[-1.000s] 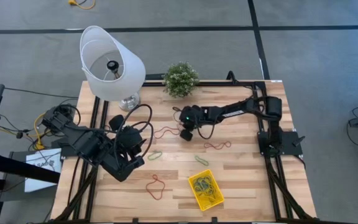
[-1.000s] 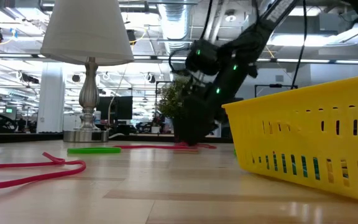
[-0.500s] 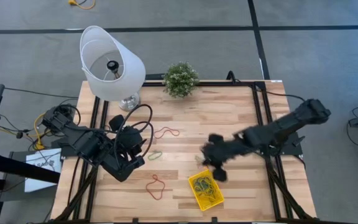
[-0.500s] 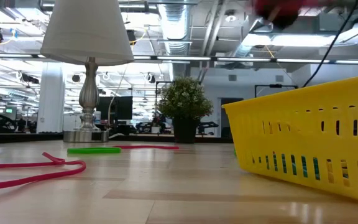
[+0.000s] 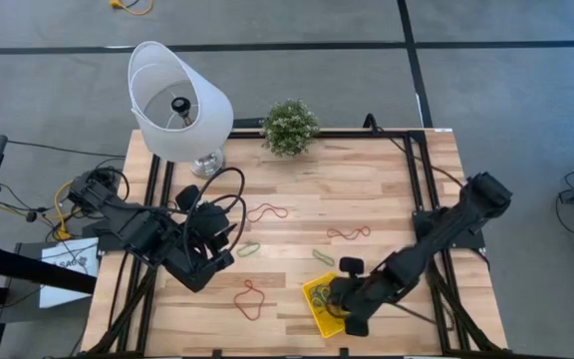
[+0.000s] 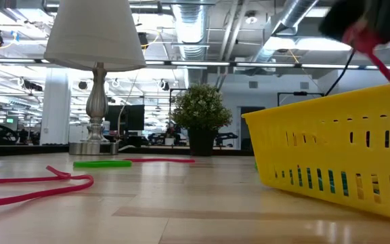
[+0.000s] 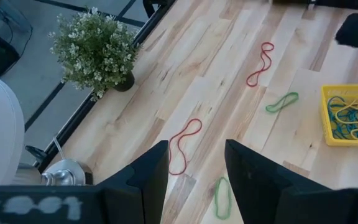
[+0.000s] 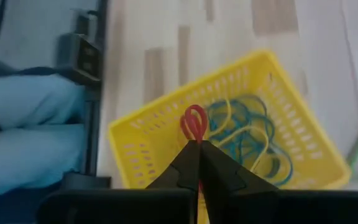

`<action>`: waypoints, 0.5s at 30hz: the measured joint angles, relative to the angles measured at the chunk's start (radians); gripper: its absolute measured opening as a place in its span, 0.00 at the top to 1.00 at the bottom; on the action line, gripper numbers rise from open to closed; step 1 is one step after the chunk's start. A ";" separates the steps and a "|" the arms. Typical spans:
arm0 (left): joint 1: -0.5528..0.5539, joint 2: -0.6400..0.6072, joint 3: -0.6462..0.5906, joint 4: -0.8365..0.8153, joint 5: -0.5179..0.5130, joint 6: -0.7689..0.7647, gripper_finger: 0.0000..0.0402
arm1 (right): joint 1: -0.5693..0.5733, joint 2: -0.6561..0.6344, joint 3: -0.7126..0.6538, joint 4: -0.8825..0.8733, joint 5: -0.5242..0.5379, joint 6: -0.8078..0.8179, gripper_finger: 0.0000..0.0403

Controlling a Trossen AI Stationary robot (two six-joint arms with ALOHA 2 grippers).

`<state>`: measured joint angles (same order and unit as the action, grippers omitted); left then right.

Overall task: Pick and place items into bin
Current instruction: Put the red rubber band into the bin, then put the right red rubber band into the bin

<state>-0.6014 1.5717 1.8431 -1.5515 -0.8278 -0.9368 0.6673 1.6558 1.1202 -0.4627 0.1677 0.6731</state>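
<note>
Clenched on a red loop (image 8: 194, 123) above the yellow bin (image 5: 314, 311), the right gripper (image 8: 199, 149) could be opened off-centre, and the floppy loop would be draped over the rim onto the table (image 5: 367, 189).

Bright, even overhead light, soft shadows; motion blur in right wrist view.
</note>
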 joint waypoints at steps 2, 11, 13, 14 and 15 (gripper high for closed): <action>0.000 0.003 -0.001 -0.001 0.009 -0.009 0.63 | -0.020 0.023 0.000 -0.015 -0.066 0.043 0.99; 0.000 0.002 -0.001 -0.002 -0.019 -0.014 0.63 | -0.041 0.068 0.000 -0.010 -0.238 0.028 0.90; 0.000 0.002 -0.001 -0.002 -0.017 -0.013 0.63 | -0.041 0.065 0.000 -0.011 -0.226 0.021 0.86; 0.000 0.002 -0.001 -0.002 -0.017 -0.013 0.63 | -0.041 0.059 0.000 -0.010 -0.218 0.018 0.85; 0.000 0.002 -0.001 -0.002 -0.015 -0.013 0.63 | -0.043 0.052 0.000 -0.004 -0.216 0.018 0.84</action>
<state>-0.6014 1.5738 1.8423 -1.5536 -0.8432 -0.9495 0.6240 1.7078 1.1202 -0.4666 -0.0479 0.6907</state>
